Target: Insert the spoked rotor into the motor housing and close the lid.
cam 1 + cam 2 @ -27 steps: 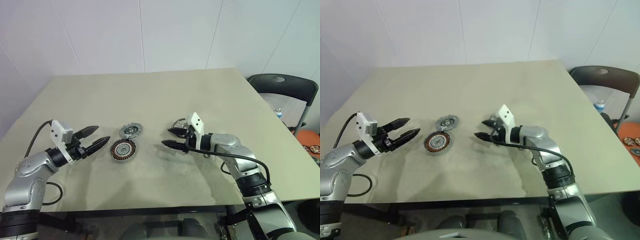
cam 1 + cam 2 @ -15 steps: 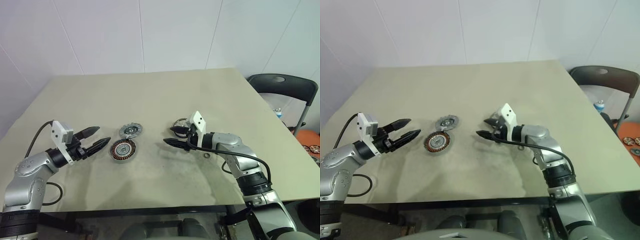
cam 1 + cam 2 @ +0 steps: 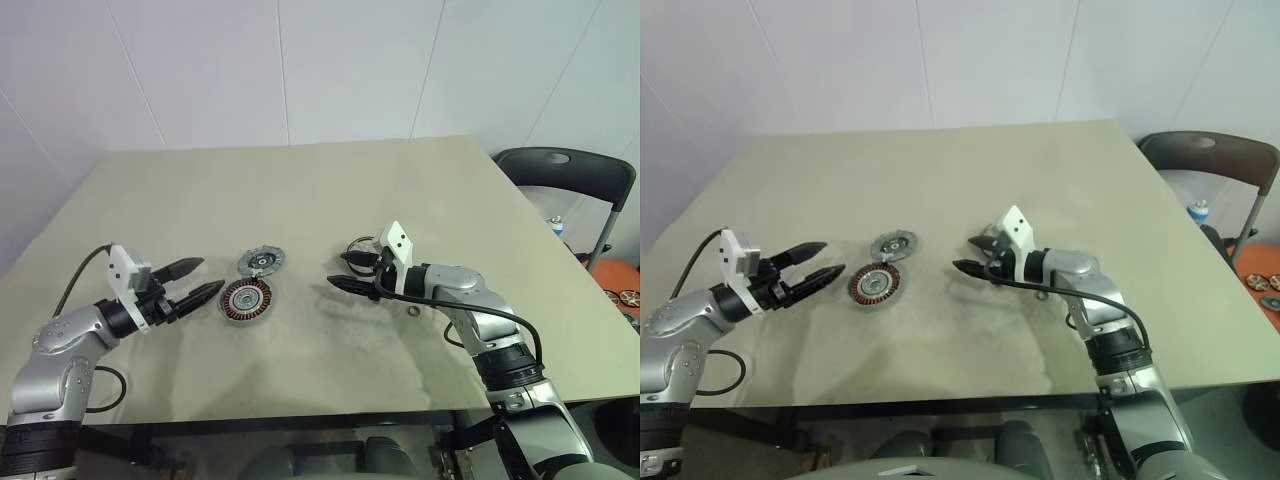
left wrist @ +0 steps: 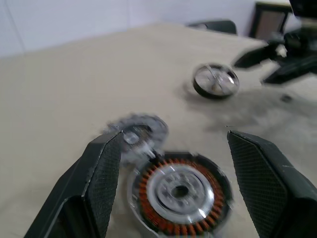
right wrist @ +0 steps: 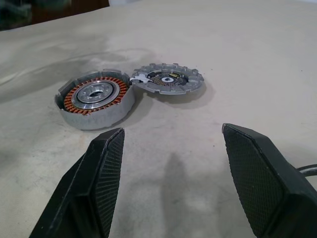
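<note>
The motor housing (image 3: 246, 299), copper windings round a silver centre, lies on the table with the grey lid (image 3: 262, 261) touching its far edge. My left gripper (image 3: 212, 274) hovers open and empty just left of the housing, pointing at it. In the left wrist view the housing (image 4: 179, 187) sits between the fingers (image 4: 101, 173). The spoked rotor (image 3: 358, 243) lies flat further right, partly behind my right gripper (image 3: 338, 271), which is open, empty and points left at the housing (image 5: 96, 99) and lid (image 5: 168, 79).
A small metal washer (image 3: 410, 310) lies on the table under my right forearm. A dark folding chair (image 3: 570, 170) stands past the table's right edge. The tan table (image 3: 300, 190) has bare room at the back and front.
My left gripper has sunk slightly and edged toward the housing. My right gripper has barely moved. The parts have not moved.
</note>
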Controlling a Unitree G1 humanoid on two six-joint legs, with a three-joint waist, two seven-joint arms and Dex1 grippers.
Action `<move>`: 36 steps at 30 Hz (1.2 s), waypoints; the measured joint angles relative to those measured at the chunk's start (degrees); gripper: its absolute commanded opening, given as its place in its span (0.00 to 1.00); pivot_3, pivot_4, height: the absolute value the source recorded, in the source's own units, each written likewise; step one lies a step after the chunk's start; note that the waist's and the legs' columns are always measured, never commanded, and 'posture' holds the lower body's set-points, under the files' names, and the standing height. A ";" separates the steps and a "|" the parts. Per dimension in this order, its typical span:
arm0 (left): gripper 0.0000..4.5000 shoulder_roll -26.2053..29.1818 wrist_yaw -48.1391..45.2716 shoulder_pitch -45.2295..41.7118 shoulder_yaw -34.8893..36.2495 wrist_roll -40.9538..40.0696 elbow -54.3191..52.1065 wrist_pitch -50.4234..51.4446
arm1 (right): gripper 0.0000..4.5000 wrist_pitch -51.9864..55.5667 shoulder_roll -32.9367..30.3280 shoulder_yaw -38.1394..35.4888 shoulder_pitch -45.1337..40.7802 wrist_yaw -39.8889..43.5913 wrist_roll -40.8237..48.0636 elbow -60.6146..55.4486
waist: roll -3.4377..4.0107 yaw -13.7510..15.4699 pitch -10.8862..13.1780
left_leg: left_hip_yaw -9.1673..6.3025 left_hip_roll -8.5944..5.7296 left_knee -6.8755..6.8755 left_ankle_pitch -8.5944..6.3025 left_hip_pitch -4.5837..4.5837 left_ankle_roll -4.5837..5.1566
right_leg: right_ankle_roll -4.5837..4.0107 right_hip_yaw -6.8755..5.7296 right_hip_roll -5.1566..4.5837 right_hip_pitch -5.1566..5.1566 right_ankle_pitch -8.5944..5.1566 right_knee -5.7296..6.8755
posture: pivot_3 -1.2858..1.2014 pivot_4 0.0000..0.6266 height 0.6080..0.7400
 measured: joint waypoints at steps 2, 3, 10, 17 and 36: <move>0.79 -0.17 -0.16 0.17 -0.22 0.46 0.15 0.00 | 0.73 0.00 -0.04 0.00 0.00 -0.02 -0.01 0.00 | -0.01 0.03 0.00 | 0.00 0.00 0.00 0.00 0.00 0.01 | 0.00 0.00 0.00 0.00 0.00 0.00 | 0.52 0.00 1.00; 0.79 -0.18 -0.20 0.09 -0.27 0.51 0.20 0.02 | 0.73 0.00 -0.04 0.00 0.00 -0.03 -0.01 0.00 | -0.01 0.05 0.00 | 0.00 0.00 0.00 0.00 0.00 0.01 | 0.00 0.00 0.00 0.00 0.00 0.00 | 0.52 0.00 1.00; 0.79 -2.59 0.02 -1.23 -3.41 2.52 3.74 -0.06 | 0.73 -0.09 0.04 0.00 -0.02 -0.46 -0.07 0.00 | -0.03 0.07 -0.02 | 0.02 0.00 0.02 -0.01 0.01 0.01 | 0.01 0.02 0.01 0.01 0.02 0.00 | 0.52 0.00 1.00; 0.79 1.09 -4.98 0.08 -6.21 5.61 4.92 -2.12 | 0.73 -0.10 -0.05 -0.01 0.02 -0.61 -0.08 -0.01 | -0.05 0.02 -0.03 | 0.08 0.03 0.02 -0.02 0.01 0.03 | 0.00 0.07 0.04 -0.03 0.02 0.01 | 0.52 0.00 1.00; 0.79 19.22 -34.36 -32.77 -36.20 14.74 24.73 -8.58 | 0.73 -1.07 1.58 0.11 0.45 -2.22 -0.60 0.89 | -0.08 -0.25 -0.03 | 0.10 0.03 0.01 -0.04 -0.07 0.07 | 0.01 0.12 0.06 -0.16 0.05 0.01 | 0.52 0.00 1.00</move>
